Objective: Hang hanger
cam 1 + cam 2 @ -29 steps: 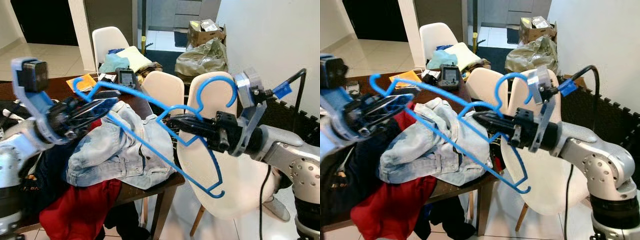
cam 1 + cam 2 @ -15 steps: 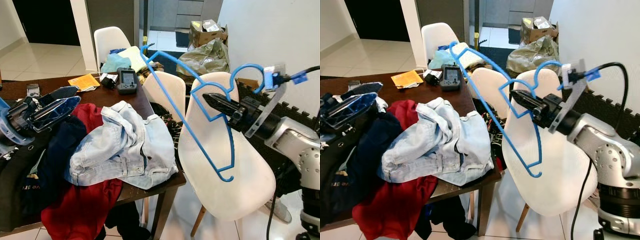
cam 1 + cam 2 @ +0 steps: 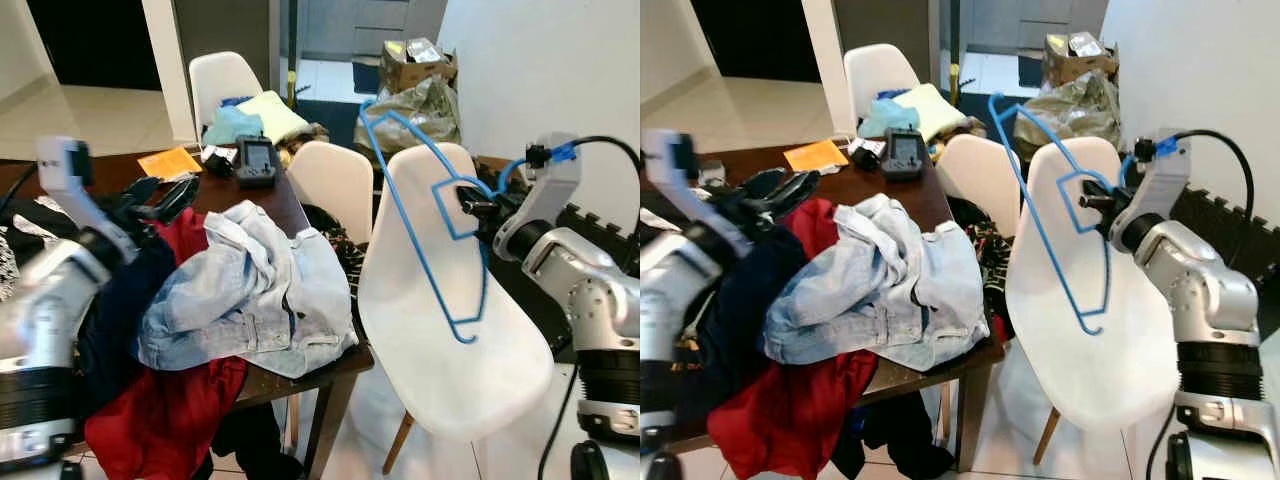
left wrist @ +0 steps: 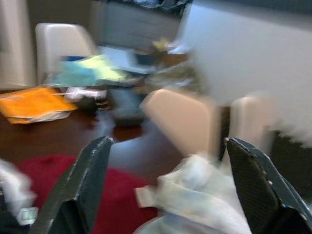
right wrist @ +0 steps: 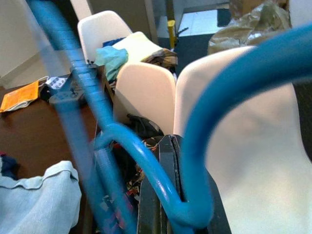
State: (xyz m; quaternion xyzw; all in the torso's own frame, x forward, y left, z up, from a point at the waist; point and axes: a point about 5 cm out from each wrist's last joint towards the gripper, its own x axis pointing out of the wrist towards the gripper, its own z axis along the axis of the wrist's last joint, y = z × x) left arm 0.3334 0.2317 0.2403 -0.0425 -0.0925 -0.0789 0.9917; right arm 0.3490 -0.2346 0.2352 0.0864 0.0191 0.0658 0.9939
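A blue wire hanger (image 3: 420, 245) hangs tilted in front of the nearest white chair (image 3: 440, 370), its hook end at my right gripper. My right gripper (image 3: 466, 204) is shut on the hanger's neck; in the right wrist view the black fingers (image 5: 163, 200) pinch the blue wire (image 5: 190, 209). My left gripper (image 3: 168, 190) is open over the heap of clothes on the table, well apart from the hanger. In the left wrist view its two fingers (image 4: 85, 180) stand wide apart with nothing between them.
A dark wooden table (image 3: 280, 200) carries pale jeans (image 3: 250, 290), a red garment (image 3: 160, 410), dark clothes, a handheld device (image 3: 255, 158) and an orange paper (image 3: 168, 162). More white chairs (image 3: 335, 180) stand at the table's far side. Box and bags (image 3: 410, 85) sit behind; a white wall is right.
The right gripper has carried the hanger right, clear of the left gripper, and turned it more upright before the chair. The left arm has drawn back over the clothes, its gripper open.
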